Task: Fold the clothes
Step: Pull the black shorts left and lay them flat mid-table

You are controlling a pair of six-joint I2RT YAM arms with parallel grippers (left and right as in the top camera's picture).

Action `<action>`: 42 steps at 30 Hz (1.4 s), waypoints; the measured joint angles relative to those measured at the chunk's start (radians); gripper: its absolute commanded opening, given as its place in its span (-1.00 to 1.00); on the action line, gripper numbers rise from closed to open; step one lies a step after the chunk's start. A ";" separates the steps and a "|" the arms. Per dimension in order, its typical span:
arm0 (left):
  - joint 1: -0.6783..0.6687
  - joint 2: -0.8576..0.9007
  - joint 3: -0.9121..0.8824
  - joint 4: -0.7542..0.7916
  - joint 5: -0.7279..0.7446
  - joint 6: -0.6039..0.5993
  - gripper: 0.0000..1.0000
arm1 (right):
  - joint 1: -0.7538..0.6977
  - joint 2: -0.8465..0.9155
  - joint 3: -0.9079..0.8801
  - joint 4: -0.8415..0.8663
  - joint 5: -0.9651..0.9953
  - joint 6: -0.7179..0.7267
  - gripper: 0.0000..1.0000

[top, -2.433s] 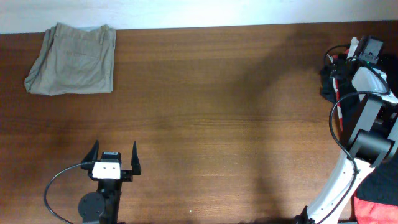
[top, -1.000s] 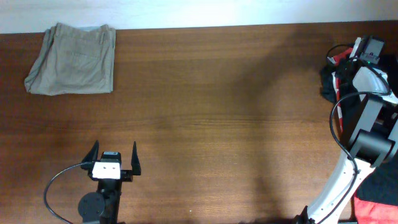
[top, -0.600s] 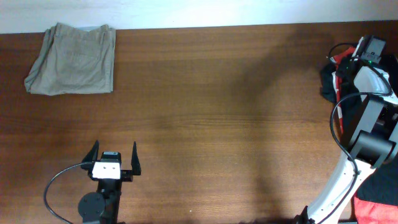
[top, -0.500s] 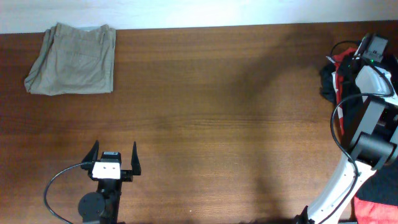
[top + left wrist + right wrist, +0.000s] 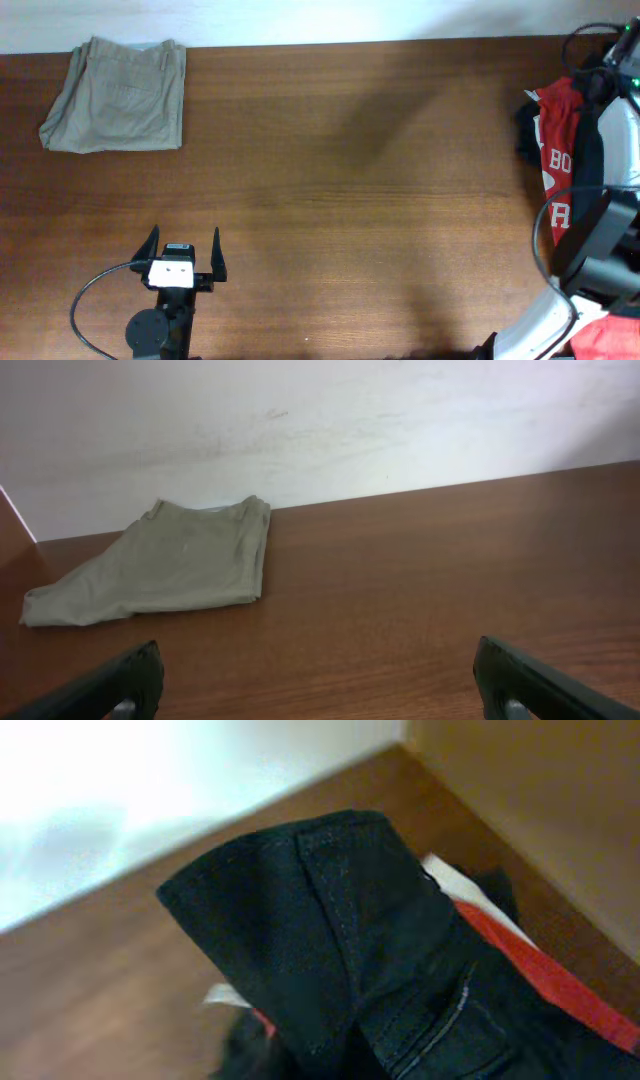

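Nearby, black garment [image 5: 340, 950] blocking right wrist view, folded khaki trousers [image 5: 115, 95] far-left.

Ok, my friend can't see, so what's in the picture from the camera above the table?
A wooden table seen from above, with folded khaki trousers in its far left corner. At the right edge the right arm leans over a red T-shirt with white letters and black clothes; the left gripper sits open at front left.

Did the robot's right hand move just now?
Yes. The right gripper went toward the far right corner of the table, away from the khaki trousers, lifting the black shorts off the red T-shirt.
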State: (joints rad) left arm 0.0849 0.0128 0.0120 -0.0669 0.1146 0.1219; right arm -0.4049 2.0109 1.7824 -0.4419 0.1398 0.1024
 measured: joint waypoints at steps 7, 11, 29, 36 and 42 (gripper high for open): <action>0.000 0.000 0.000 0.000 0.000 0.000 0.98 | 0.308 -0.074 0.000 -0.004 -0.012 0.000 -0.93; 0.000 0.000 0.000 0.000 0.000 0.000 0.98 | 0.487 -0.074 0.000 -0.008 -0.012 0.002 -0.92; 0.000 0.000 0.000 0.000 0.000 0.000 0.98 | 1.117 0.003 0.000 -0.050 -0.054 0.196 -0.76; 0.000 0.000 0.000 0.000 0.000 0.000 0.98 | 1.119 0.003 0.000 -0.045 -0.122 0.209 -0.75; 0.000 0.000 0.000 0.000 0.000 0.000 0.98 | 1.117 0.003 0.000 -0.045 -0.309 0.220 -0.12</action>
State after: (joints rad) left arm 0.0849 0.0128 0.0120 -0.0669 0.1146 0.1219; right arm 0.7124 2.0144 1.7821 -0.4870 -0.1688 0.3222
